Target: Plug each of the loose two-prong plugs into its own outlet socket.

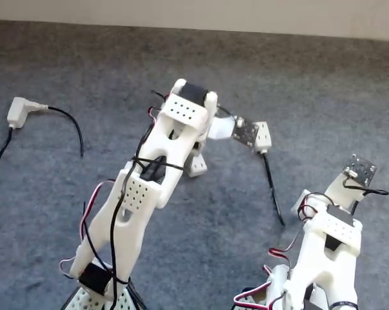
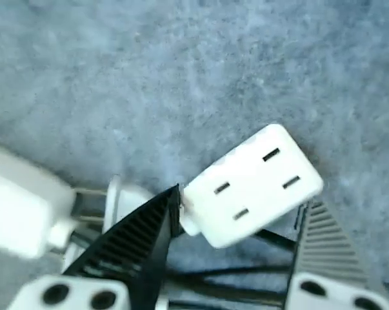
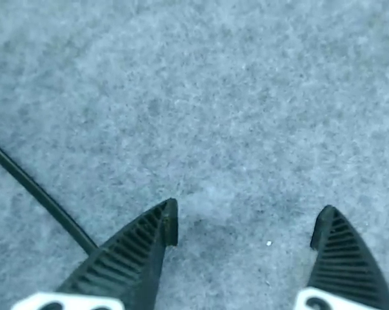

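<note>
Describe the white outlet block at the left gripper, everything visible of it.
The outlet block is a white, smooth, plastic-looking rectangular body with rounded corners. The face shown carries four dark slots in two pairs, all empty. It sits over the grey carpet, askew inside the left gripper; whether it is gripped cannot be told. A black cord runs close beside it.
</note>
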`<state>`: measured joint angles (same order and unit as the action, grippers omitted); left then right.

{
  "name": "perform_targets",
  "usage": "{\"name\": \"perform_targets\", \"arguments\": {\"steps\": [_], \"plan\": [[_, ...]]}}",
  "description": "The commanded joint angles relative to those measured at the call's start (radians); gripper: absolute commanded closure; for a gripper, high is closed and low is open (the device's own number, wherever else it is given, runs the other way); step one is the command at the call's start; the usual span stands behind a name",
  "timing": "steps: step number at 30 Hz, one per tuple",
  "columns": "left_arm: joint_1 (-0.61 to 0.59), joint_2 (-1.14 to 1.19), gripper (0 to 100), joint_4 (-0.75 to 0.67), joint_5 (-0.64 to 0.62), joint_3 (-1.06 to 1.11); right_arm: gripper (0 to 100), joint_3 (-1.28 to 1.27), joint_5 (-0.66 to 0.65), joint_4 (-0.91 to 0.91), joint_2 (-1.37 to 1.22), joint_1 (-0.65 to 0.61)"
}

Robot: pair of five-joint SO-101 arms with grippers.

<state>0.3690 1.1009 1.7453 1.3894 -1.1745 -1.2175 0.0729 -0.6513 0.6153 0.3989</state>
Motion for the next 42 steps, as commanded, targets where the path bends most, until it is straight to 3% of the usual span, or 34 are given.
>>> {"name": "perform_targets", "arguments": {"steps": [1, 6, 11, 20, 28, 33, 36, 42], "plan": [[0.036, 0.065, 72, 0.014, 0.144, -0.01, 67.5, 0.005, -0.011, 0.018, 0.033, -0.01], [0.061, 0.048, 75, 0.014, 0.052, -0.01, 67.5, 0.005, -0.011, 0.018, 0.033, -0.012], [0.093, -0.027, 100, 0.014, -0.132, -0.01, 67.5, 0.005, -0.011, 0.018, 0.031, -0.012], [0.111, -0.265, 100, 0.014, -0.489, -0.012, 67.5, 0.005, -0.012, 0.018, 0.025, -0.013], [-0.101, -0.544, 100, -0.005, -0.707, -0.189, 67.5, 0.004, -0.012, 0.018, 0.025, -0.015], [-0.243, -0.713, 100, -0.035, -0.726, -0.32, 67.5, -0.027, -0.012, 0.061, 0.025, -0.016], [-0.278, -0.799, 100, 0.044, -0.704, -0.2, 67.5, -0.045, -0.012, 0.09, 0.025, -0.016], [-0.348, -1.009, 100, 0.041, -0.571, 0.509, 67.5, -0.048, -0.012, 0.09, 0.025, -0.035]]}}
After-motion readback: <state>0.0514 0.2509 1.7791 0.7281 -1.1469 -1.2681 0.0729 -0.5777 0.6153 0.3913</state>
